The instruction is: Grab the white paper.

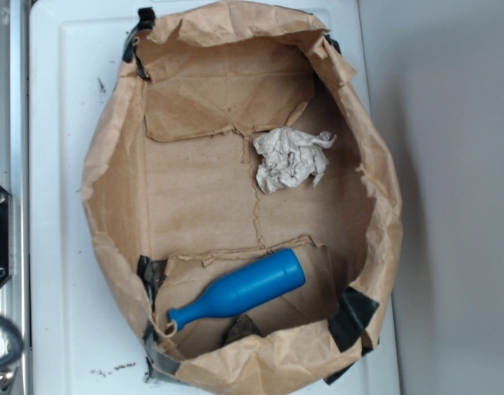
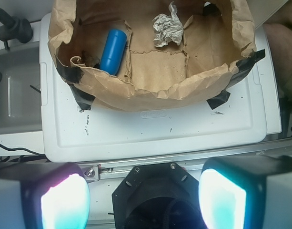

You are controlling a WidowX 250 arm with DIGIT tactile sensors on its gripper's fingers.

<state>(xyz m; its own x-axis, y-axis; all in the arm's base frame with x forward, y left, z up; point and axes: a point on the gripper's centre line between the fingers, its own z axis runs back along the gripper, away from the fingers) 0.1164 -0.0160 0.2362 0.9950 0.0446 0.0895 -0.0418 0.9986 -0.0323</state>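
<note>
Your hand point(image 2: 143, 198) hangs wide open, holding nothing, over the worktop edge outside the brown paper bag point(image 2: 150, 88). From it, the white paper point(image 2: 167, 29) lies ahead and slightly right, on the bag's floor beyond the near wall.

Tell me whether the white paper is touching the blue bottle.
Apart. The exterior view shows the white paper on the upper part of the brown bag's floor and the blue bottle lower down, with bare brown paper between them.
</note>
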